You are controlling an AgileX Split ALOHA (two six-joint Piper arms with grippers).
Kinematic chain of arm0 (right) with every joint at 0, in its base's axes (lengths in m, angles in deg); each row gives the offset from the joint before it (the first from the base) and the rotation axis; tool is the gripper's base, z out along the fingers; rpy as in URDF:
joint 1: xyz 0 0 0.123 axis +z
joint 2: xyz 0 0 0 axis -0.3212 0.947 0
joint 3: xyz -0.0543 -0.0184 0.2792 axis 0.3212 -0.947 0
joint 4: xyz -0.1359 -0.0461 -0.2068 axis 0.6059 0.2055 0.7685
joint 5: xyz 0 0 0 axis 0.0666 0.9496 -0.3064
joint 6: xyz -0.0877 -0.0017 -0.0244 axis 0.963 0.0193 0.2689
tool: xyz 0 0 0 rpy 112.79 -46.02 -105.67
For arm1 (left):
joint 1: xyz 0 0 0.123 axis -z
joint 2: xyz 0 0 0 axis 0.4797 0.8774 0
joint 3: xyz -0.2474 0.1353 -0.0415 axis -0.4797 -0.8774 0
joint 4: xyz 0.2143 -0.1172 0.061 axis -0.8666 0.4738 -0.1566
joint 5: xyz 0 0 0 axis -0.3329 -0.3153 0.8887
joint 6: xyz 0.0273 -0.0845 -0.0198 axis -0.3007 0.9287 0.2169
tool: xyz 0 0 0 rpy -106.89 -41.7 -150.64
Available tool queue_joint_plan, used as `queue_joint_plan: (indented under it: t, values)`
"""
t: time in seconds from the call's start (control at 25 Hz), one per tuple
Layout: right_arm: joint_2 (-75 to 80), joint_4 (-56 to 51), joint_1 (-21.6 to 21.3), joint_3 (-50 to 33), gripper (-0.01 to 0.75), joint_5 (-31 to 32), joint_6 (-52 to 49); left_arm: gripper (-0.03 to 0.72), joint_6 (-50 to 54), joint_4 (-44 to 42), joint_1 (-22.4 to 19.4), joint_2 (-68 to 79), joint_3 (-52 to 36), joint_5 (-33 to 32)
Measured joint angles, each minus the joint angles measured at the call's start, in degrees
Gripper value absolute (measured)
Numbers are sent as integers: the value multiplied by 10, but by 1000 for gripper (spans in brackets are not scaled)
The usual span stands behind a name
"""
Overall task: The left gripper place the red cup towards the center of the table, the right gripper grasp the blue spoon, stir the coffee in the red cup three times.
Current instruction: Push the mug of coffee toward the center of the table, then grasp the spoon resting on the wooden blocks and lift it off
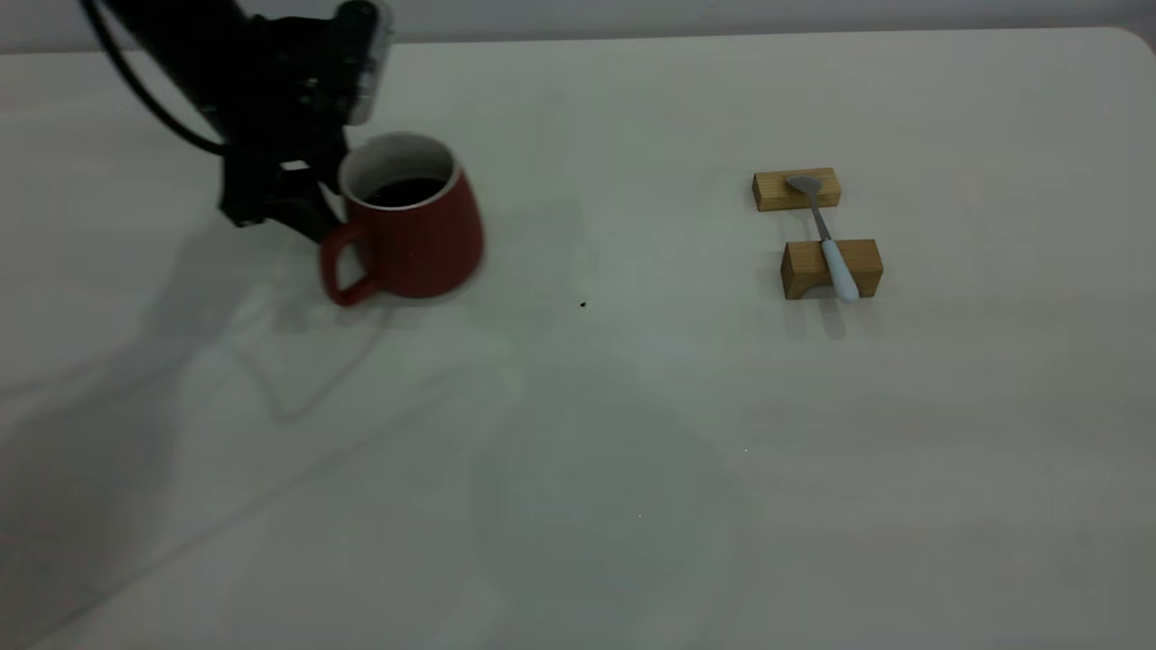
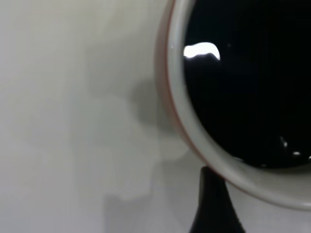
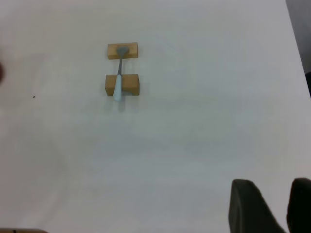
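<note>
**Coffee could slosh on the way to centre**

Left gripper (image 1: 312,194) sits against the rim of the red cup (image 1: 415,236) at the table's (image 1: 632,451) left; its jaws are parted, but exactly how far, or whether they grip, I cannot tell. Coffee (image 2: 248,87) lies well below the rim, but a jerky slide could spill it. Right gripper (image 3: 272,206), slightly parted and empty, hangs well away from the blue spoon (image 1: 829,242) bridging two wooden blocks (image 1: 831,268).

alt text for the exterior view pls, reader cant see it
A black left gripper is at the rim of a red cup of dark coffee on the left of an off-white table. To the right, a blue spoon lies across two wooden blocks, untouched. The right gripper is not in this view.
</note>
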Motion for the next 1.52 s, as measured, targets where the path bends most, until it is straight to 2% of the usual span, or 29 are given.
queue_joint_plan:
  t: [0.48,0.72,0.92,1.12,1.36,1.52]
  values:
    - [0,0,0,0,237,0,0,551,34,87,97,1,0,53]
    - [0,0,0,0,237,0,0,551,85,84,102,-6,0,59]
    - [0,0,0,0,237,0,0,551,217,-13,90,-94,0,-1]
    - [0,0,0,0,237,0,0,551,450,-103,88,-237,0,-57]
    - [0,0,0,0,237,0,0,551,659,-116,88,-422,-1,-143]
    - [0,0,0,0,237,0,0,551,752,-116,88,-529,-1,-237]
